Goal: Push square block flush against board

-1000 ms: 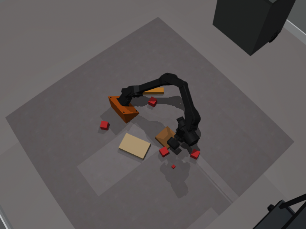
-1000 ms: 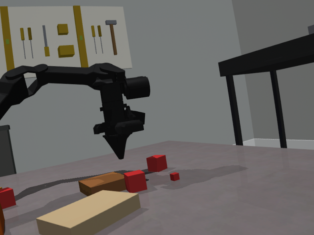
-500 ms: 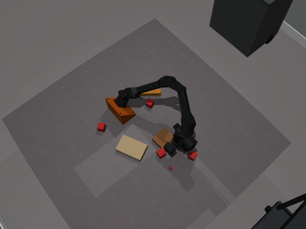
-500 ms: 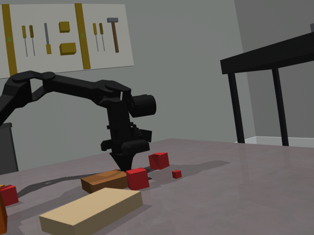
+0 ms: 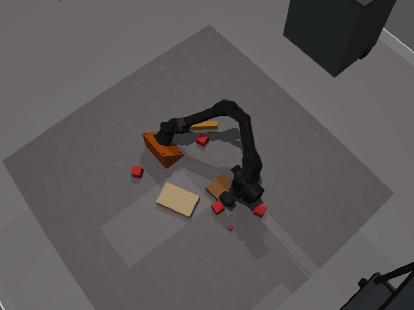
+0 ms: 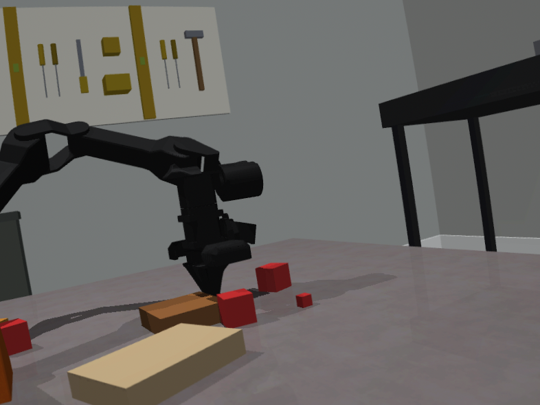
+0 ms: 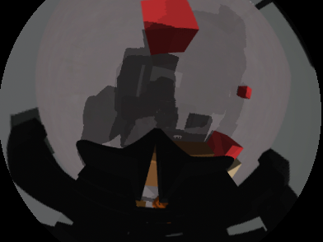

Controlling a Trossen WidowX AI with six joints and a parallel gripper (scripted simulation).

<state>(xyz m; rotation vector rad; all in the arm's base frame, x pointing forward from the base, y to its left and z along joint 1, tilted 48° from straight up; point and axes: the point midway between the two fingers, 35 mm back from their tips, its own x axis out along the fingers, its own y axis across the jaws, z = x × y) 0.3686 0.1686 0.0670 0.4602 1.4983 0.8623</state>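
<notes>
The closed fingers (image 5: 232, 204) (image 6: 212, 293) hold nothing, low beside the brown square block (image 5: 218, 185) (image 6: 184, 310) (image 7: 194, 149). It lies right of the pale board (image 5: 177, 199) (image 6: 157, 355) (image 7: 235, 169), a gap between; joining, edge alignment and withdrawal all remain.

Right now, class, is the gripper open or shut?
Shut: the wrist view shows the gripper's black fingers meeting at their tips, with nothing held between them.
</notes>
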